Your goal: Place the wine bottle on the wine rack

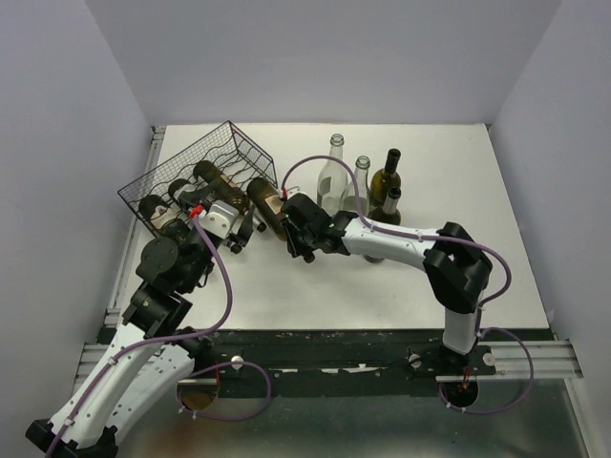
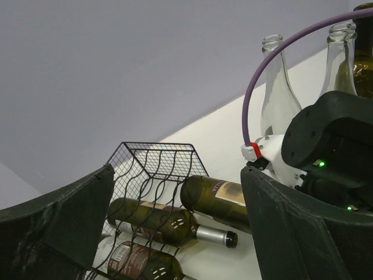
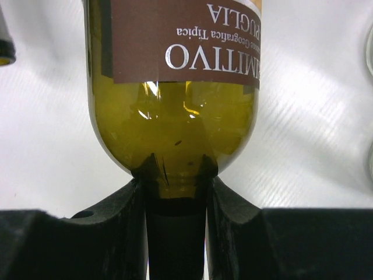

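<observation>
Right end effector [image 3: 175,184] tight around neck of olive-green, brown-labelled wine bottle [image 3: 175,116]; left end effector [image 2: 178,181] wide apart.

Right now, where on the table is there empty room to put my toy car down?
The biggest bare patch of table is at the near edge, between the left arm and the right arm. The far right corner, beside the standing bottles, is bare too. It is crowded by the wine rack, where both arms reach.

The brown label [image 3: 186,41] on the wine bottle [image 3: 175,128] reads, upside down, "IMITIVO" in silver capitals, smaller "Geografica Tipica", and "PUGLIA" cropped at the picture's edge.
</observation>
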Available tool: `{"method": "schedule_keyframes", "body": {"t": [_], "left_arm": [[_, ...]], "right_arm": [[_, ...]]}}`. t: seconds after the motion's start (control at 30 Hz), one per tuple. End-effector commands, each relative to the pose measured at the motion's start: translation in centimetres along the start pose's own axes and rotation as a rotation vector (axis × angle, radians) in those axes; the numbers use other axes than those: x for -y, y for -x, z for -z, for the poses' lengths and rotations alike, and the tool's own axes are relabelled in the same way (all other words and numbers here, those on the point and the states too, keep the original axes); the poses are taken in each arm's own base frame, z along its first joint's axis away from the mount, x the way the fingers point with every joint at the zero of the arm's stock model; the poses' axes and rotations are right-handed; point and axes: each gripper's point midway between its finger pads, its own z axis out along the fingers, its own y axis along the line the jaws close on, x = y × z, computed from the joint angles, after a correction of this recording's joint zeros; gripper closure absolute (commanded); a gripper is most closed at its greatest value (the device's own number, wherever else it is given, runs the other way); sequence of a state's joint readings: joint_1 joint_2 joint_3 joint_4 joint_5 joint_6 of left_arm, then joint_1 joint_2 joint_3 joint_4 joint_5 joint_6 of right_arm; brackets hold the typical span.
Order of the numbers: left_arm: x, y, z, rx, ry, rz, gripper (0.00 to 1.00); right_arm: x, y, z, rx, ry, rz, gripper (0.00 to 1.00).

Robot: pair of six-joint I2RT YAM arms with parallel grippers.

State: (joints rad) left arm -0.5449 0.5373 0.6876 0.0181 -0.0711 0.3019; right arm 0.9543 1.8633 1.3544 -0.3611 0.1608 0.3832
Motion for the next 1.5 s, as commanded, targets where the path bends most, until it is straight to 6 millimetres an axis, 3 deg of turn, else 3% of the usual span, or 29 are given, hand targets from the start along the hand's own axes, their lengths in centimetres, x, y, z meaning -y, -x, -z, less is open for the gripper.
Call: {"method": "schedule_keyframes", "body": {"t": [0.0,0.33,0.6,1.07,1.3,1.47], "left_arm": [[-0.2,-0.4,0.0,-0.018,0.021,0.016,0.01],[-0.3,-0.7,-0.2,-0.033,0.027,0.020,0.01],[-0.4,-0.8,-0.1,-0.038,0.037,0.022,0.01],[-0.4,-1.0,-0.2,-0.048,0.038,0.031,0.01],[-0.3,-1.0,-0.4,-0.050,0.033,0.033,0.01],[0.0,-1.7,-0.3,-0.075,0.022,0.035,0.01]], "right_arm": [[-1.6,7.2,-0.7,0.230,0.007,-0.020,0.99],[-0.7,7.6,-2.3,0.257,-0.053,0.034,0.99],[0.1,9.9,-4.3,0.286,-0.146,0.128,0.99],[2.0,14.8,-9.5,0.357,-0.357,0.309,0.99],[2.6,16.7,-10.8,0.400,-0.407,0.344,0.99],[2.7,17.1,-11.4,0.411,-0.430,0.373,0.90]]}}
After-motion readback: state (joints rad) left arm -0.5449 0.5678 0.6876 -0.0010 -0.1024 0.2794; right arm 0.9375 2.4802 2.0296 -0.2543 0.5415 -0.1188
